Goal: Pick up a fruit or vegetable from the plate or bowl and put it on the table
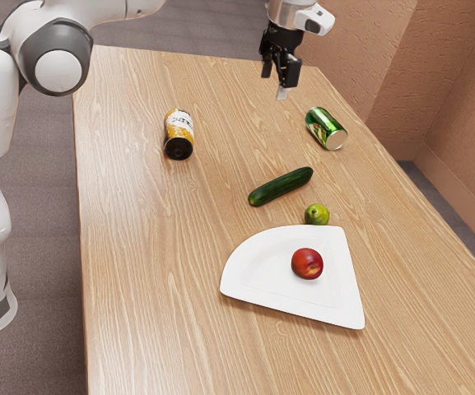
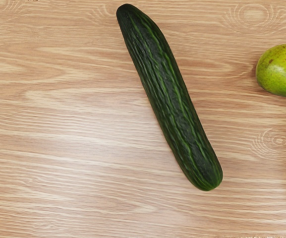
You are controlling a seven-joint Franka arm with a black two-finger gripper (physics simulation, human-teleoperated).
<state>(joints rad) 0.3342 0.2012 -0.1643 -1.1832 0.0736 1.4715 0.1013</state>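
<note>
- The jaws stand apart, gripping and touching nothing, above the table [image 1: 138, 263]; just how wide, I cannot tell
- A red fruit [image 1: 307, 264] lies on the white plate [image 1: 258, 276]
- A cucumber [image 2: 170, 99] and a green fruit [image 1: 317, 215] lie on the table, the green fruit just beside the plate

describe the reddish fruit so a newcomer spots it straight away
On the wooden table, find the white plate with one rounded side and a pointed corner. The shiny red fruit sits on that plate, toward the exterior view's right. It is round and red with a yellowish patch, unlike the smaller green fruit and the long cucumber beyond the plate's edge.
</note>
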